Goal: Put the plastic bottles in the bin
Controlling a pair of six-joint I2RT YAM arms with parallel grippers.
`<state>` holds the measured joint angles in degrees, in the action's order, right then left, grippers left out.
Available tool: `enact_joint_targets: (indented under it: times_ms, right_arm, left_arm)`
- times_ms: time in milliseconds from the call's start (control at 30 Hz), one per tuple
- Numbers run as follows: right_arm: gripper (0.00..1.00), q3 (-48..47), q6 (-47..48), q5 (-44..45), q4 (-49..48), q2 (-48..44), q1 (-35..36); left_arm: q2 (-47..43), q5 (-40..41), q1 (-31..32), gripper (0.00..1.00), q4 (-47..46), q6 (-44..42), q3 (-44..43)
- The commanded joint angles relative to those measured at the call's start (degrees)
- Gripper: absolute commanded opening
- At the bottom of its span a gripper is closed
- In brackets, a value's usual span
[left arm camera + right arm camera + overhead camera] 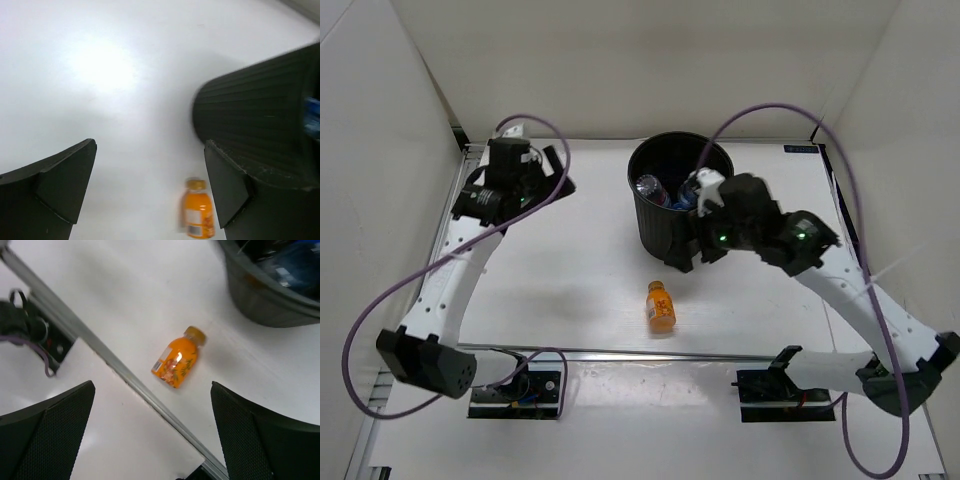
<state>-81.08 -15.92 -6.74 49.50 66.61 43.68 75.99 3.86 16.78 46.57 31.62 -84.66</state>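
The black bin (665,225) stands at the back middle of the table. Inside it lie plastic bottles, one clear with a blue label (648,186) and more blue (684,196) beside it. A stubby orange bottle (661,306) lies on its side in front of the bin, apart from both grippers. My right gripper (692,255) hangs open in the air in front of the bin, with the orange bottle (177,359) below and ahead of it (152,425). My left gripper (558,175) is open and empty at the back left; its view (150,185) shows the bin (250,120) and the orange bottle (198,215).
A metal rail (125,375) runs along the table's near edge just in front of the orange bottle. The arm mounts with cables (515,385) (785,385) sit beyond it. White walls close in the left, back and right sides.
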Motion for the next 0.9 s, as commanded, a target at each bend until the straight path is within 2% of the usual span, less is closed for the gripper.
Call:
enact_joint_targets:
  times_ms: [0,67,133,400,533,700,867]
  right_arm:
    - [1.0,2.2,2.0,8.0,2.1,3.1,8.2]
    - [1.0,4.9,0.2,12.9,2.7,4.3,13.1]
    - [1.0,8.8,-1.3,14.6,2.2,5.4,14.8]
    - [1.0,13.2,-5.6,24.7,1.1,18.1,23.8]
    - [1.0,12.6,-7.8,25.7,-0.2,25.0,24.9]
    - [1.0,10.0,-8.4,27.1,-1.7,32.9,24.3]
    - [1.0,9.4,-7.6,28.5,-5.5,34.1,23.7]
  left_arm:
    - [-6.9,3.9,-3.4,1.0,4.4,0.8,4.8]
    - [-8.3,3.9,-5.8,1.0,5.0,0.8,7.7]
    - [-9.4,3.3,-7.5,1.0,6.5,0.8,9.2]
    - [-15.2,3.3,-9.5,1.0,9.7,0.8,17.7]
    - [-16.4,-1.5,-10.8,1.0,11.3,-0.2,19.0]
    - [-18.0,-0.7,-10.3,1.0,13.5,-1.5,18.5]
    - [-20.3,-0.7,-10.3,1.0,14.1,-1.5,19.8]
